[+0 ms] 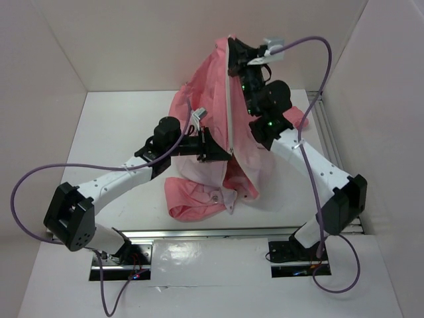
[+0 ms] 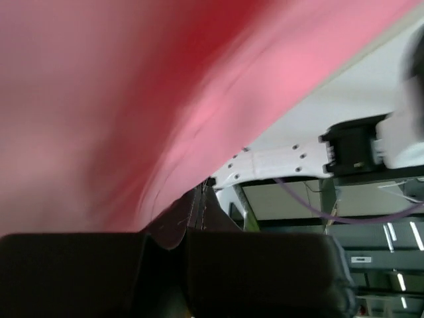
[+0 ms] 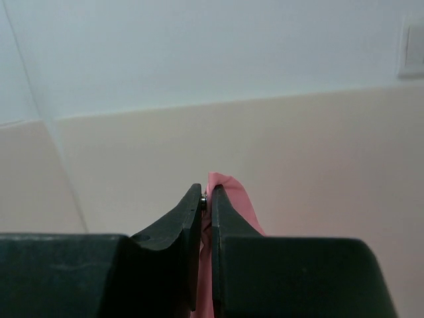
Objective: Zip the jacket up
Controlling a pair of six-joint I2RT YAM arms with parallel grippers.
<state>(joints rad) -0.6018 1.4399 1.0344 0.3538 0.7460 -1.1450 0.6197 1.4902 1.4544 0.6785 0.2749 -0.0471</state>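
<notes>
I'm pinching the jacket (image 1: 199, 99) low on its white zipper edging (image 1: 230, 109) with my left gripper (image 1: 215, 147), jaws closed on fabric. Jacket is hanging mid-workspace, hem resting on the table (image 1: 112, 126). My right gripper (image 1: 232, 58) is clamping its top end, raised high.

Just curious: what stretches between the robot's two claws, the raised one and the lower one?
The white zipper edging of the jacket runs from the right gripper to the left gripper. The top view shows it.
</notes>
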